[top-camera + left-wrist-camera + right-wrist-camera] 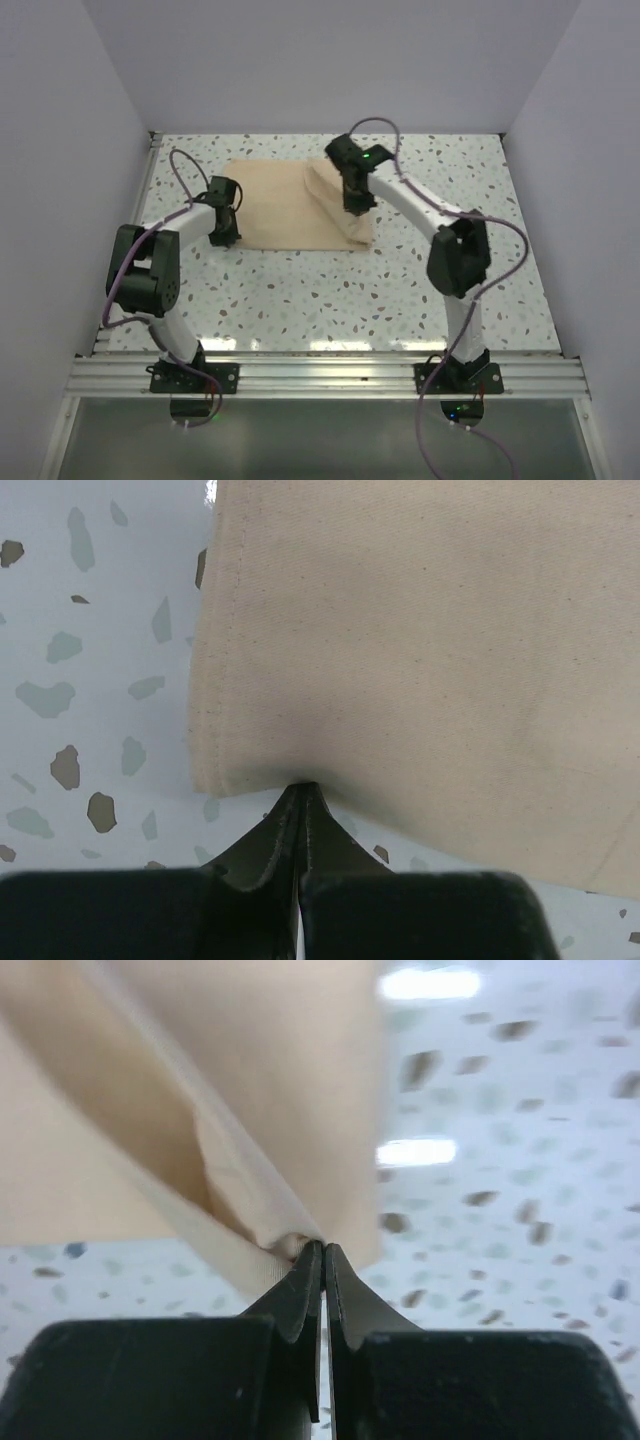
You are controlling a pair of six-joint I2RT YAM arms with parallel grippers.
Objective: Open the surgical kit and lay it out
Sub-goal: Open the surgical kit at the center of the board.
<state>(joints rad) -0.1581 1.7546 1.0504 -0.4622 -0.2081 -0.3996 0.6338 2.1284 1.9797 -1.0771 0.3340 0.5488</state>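
The surgical kit is a tan cloth wrap [280, 205] lying at the back middle of the speckled table. Its left part lies flat, and its right part is raised in a fold [335, 195]. My left gripper [225, 238] is at the wrap's near-left edge. In the left wrist view that gripper [302, 785] is shut, its tips pinching the hem of the cloth [420, 640]. My right gripper [355, 208] hangs over the raised fold. In the right wrist view it [322, 1245] is shut on a bunched ridge of the cloth [150, 1110], held off the table.
White walls close in the speckled table [330, 300] on the left, back and right. An aluminium rail [320, 375] with both arm bases runs along the near edge. Purple cables loop above each arm.
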